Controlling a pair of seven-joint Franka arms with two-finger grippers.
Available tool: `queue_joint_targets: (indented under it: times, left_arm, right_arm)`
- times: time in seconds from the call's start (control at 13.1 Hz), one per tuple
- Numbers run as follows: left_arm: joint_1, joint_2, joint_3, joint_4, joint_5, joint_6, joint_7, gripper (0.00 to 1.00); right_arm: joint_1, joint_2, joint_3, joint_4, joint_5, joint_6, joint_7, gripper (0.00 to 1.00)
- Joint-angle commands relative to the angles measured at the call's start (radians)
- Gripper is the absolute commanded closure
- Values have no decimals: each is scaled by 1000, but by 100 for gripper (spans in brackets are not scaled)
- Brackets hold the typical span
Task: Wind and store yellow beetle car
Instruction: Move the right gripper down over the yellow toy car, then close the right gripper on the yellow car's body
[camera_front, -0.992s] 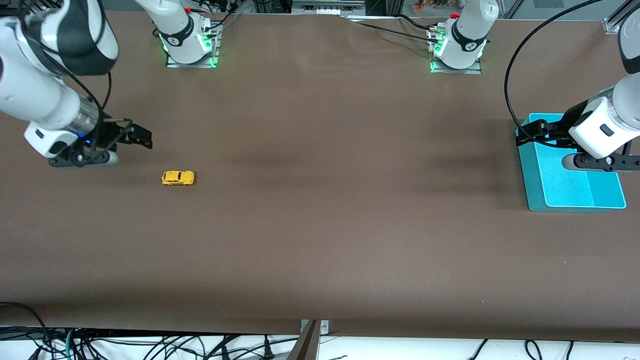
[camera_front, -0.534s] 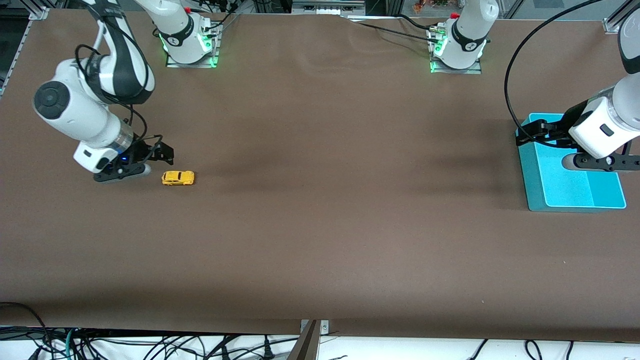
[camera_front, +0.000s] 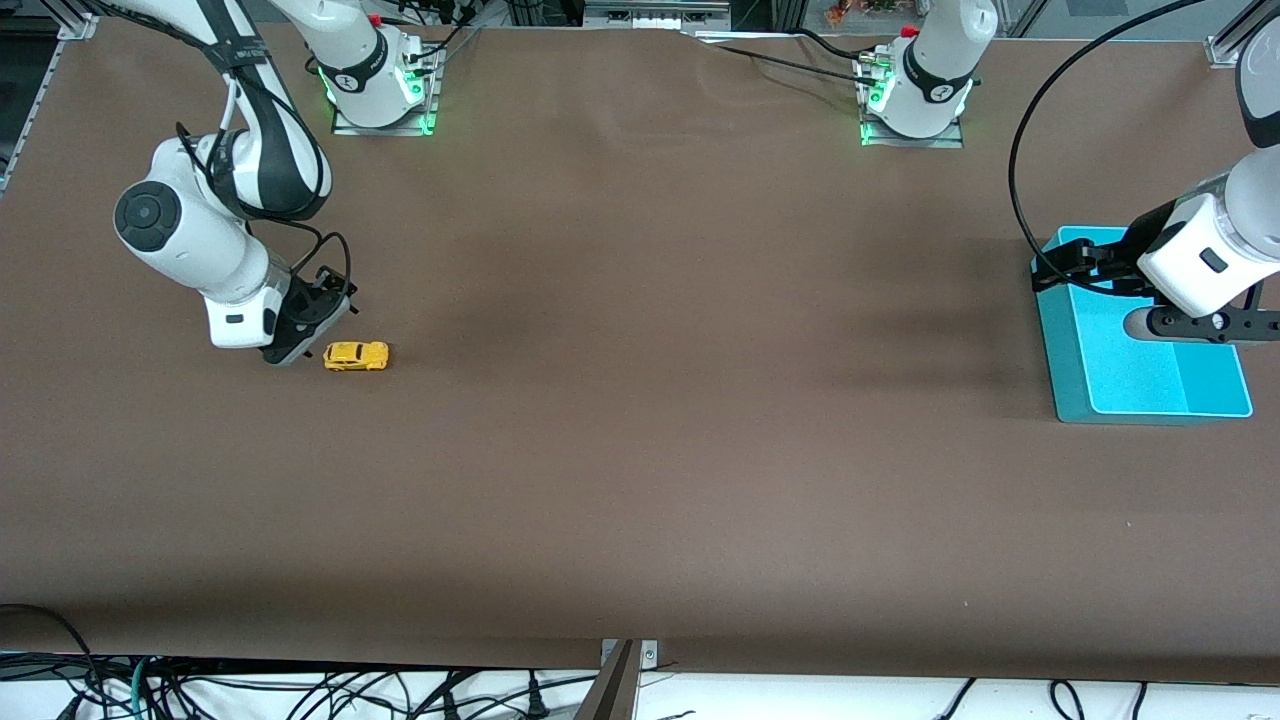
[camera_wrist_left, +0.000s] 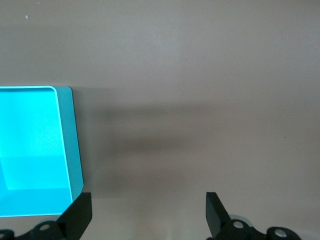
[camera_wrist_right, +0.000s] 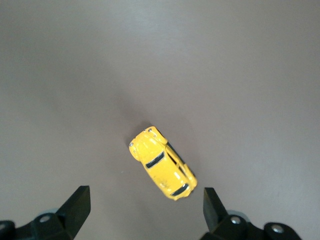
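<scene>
Brown table (camera_front: 640, 450) lies wide and bare around your yellow beetle car (camera_front: 356, 355), toward the right arm's end. Your right gripper (camera_front: 318, 318) hovers just beside it, fingers spread. Your left gripper (camera_front: 1065, 268) waits spread over the teal bin's (camera_front: 1070, 380) edge.

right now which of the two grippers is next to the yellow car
The right gripper, fingers open, poised just beside the yellow car. The left gripper, also open, waits over the edge of the blue tray at the left arm's end.
</scene>
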Motion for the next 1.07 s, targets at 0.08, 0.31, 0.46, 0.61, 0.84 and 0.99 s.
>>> queue_joint_targets:
  times: [0.08,0.31,0.46,0.61,0.84,0.99]
  left_arm:
    - [3,0,-5,8,18,-6,6,0]
    - [5,0,-7,8,18,-6,6,0]
    - [3,0,-5,8,18,-6,6,0]
    - [3,0,-5,8,18,-6,6,0]
    - [3,0,-5,8,18,-6,6,0]
    - [3,0,-5,8,18,-6,6,0]
  right_arm:
    - [-22,58,2,-7,3,55,-303,0]
    - [-36,108,2,-9,7,107,-425,0]
    - [-53,140,2,-21,13,153,-471,0]
    - [-54,161,2,-23,13,190,-515,0]
    - [-53,184,2,-23,13,222,-517,12]
    - [-53,184,5,-23,12,226,-517,37]
